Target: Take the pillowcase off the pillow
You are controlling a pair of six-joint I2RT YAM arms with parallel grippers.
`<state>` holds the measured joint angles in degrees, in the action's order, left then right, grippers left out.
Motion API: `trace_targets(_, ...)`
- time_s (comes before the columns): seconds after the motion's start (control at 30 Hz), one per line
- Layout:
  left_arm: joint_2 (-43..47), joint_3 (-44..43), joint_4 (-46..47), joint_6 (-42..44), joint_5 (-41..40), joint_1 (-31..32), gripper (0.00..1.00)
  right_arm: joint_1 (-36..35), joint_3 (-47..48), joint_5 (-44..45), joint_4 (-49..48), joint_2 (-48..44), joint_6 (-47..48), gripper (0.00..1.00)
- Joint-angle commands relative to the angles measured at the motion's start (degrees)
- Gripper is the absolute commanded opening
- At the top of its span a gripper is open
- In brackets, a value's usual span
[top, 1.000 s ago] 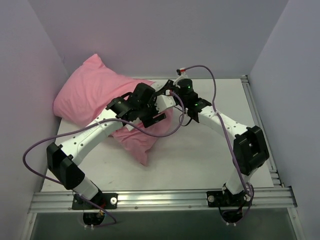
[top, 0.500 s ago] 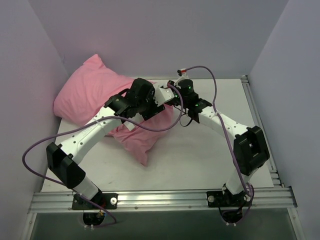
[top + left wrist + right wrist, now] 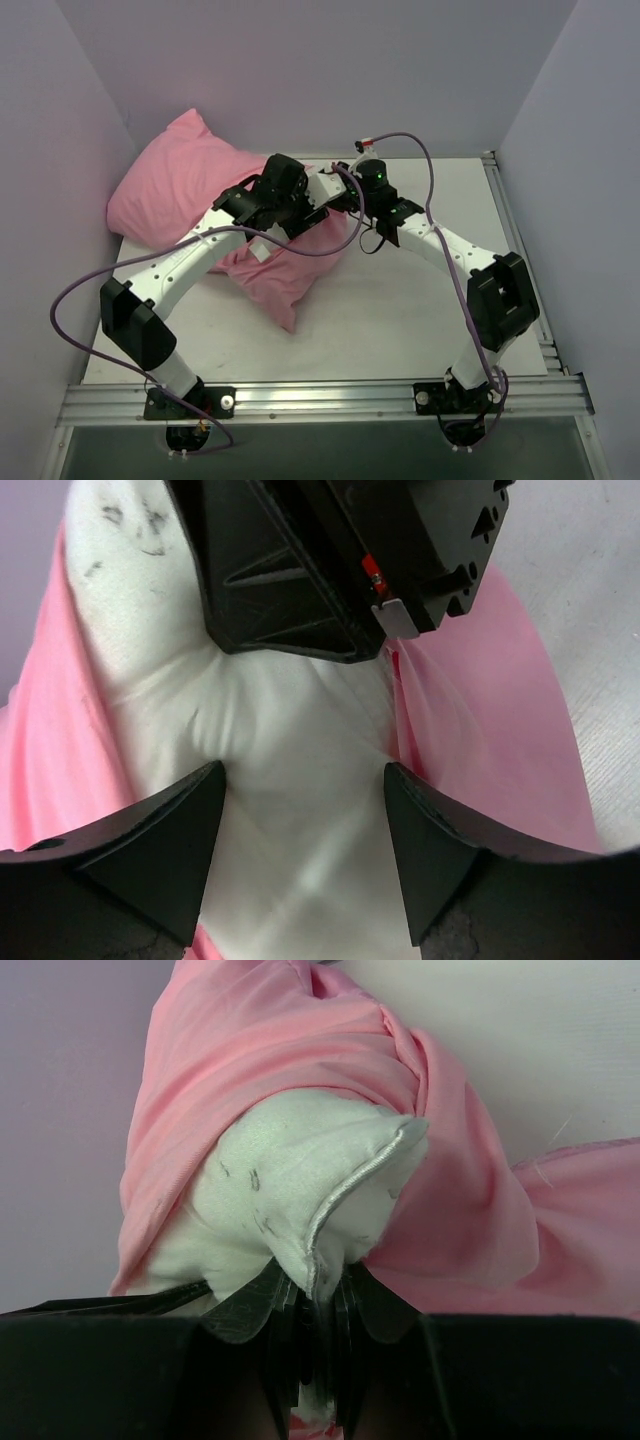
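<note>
The pink pillowcase (image 3: 180,180) lies at the back left of the table, one end pointing to the front (image 3: 285,300). In the right wrist view it (image 3: 300,1050) is bunched back around a bared corner of the white pillow (image 3: 290,1180). My right gripper (image 3: 325,1300) is shut on that corner's seam. In the left wrist view my left gripper (image 3: 302,780) is open, its fingers (image 3: 165,850) astride the white pillow (image 3: 290,740), just below the right gripper (image 3: 320,570). Pink fabric (image 3: 480,710) lies on both sides. In the top view both grippers meet (image 3: 325,195) at the case's right end.
Lilac walls close in the table on the left, back and right; the pillowcase rests against the left wall (image 3: 60,150). The bare white tabletop (image 3: 420,300) stretches to the right and front. A metal rail (image 3: 320,395) runs along the near edge. Purple cables (image 3: 420,160) loop over both arms.
My left wrist has moved a little back toward the right gripper. The right arm and the pillowcase have stayed about where they were.
</note>
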<state>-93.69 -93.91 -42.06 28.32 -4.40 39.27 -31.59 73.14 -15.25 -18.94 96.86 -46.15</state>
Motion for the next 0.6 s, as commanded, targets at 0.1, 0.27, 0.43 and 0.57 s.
trace_targets(0.1,-2.4,3.7,4.3,0.2,-1.5,-0.6,0.41,0.1,2.2,-1.2,-2.9,-5.2,1.5,0.0)
trace_targets(0.27,-2.4,0.6,5.1,-5.3,-0.5,-4.2,0.02,1.3,1.6,-0.1,1.4,-7.2,4.2,0.37)
trace_targets(0.43,0.4,-2.7,7.4,-9.4,0.2,-7.5,0.02,4.3,-3.9,0.3,3.9,-11.8,6.5,0.53)
trace_targets(0.57,1.9,-2.2,7.8,-10.4,1.6,-7.7,0.02,4.4,-7.3,-0.5,0.9,-13.2,5.1,0.53)
